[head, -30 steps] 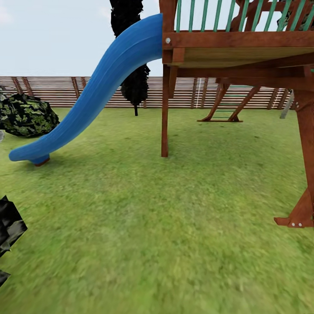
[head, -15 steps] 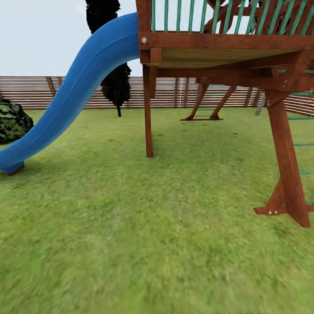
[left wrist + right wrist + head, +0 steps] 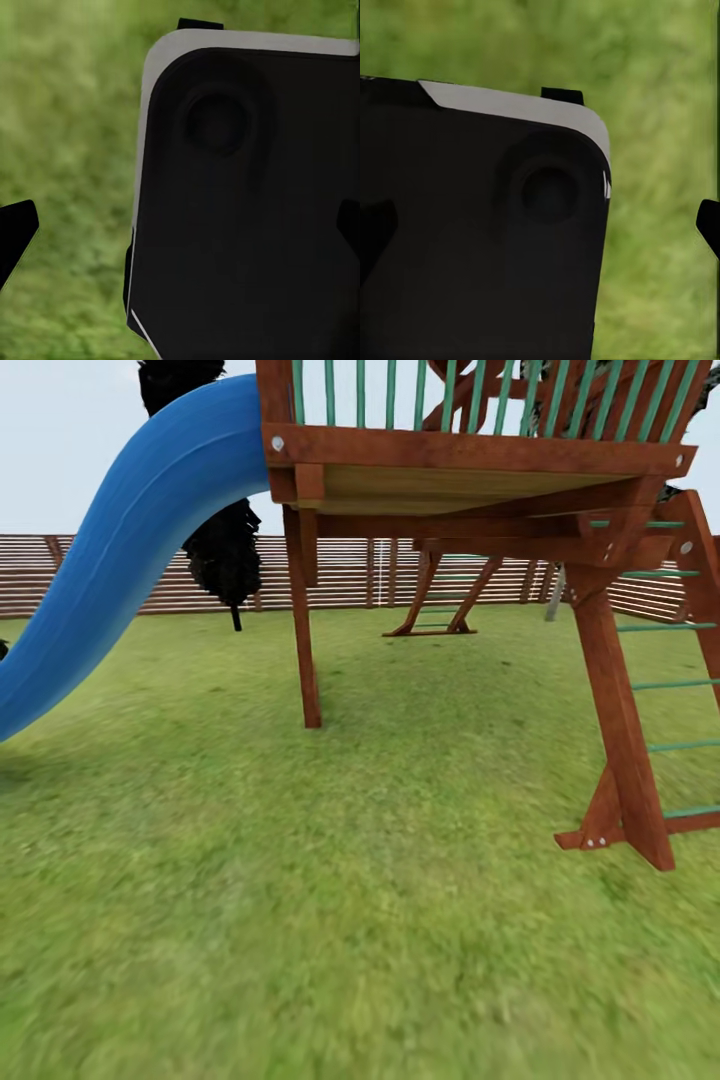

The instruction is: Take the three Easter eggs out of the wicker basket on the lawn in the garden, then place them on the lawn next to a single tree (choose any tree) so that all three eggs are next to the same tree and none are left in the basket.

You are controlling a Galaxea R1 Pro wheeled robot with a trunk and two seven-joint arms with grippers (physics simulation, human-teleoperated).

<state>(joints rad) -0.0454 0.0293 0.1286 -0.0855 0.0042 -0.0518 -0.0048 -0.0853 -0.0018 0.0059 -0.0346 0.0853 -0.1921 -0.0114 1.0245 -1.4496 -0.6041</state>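
Open lawn [image 3: 300, 920] in front of the wooden playset [image 3: 470, 460]; blue slide [image 3: 110, 570] on its left w/ black tree [image 3: 225, 550] behind, slat fence [image 3: 340, 570] beyond. Left claw [image 3: 180, 225], right claw [image 3: 540, 225]: fingertips wide apart, open, over grass.

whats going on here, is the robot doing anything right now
Nothing is being handled at this moment. The head view looks across the lawn at a wooden playset with a blue slide, a black tree and the fence behind. The wrist views look down at grass past a dark part of the robot's own body. It appears to be on its way through the garden.
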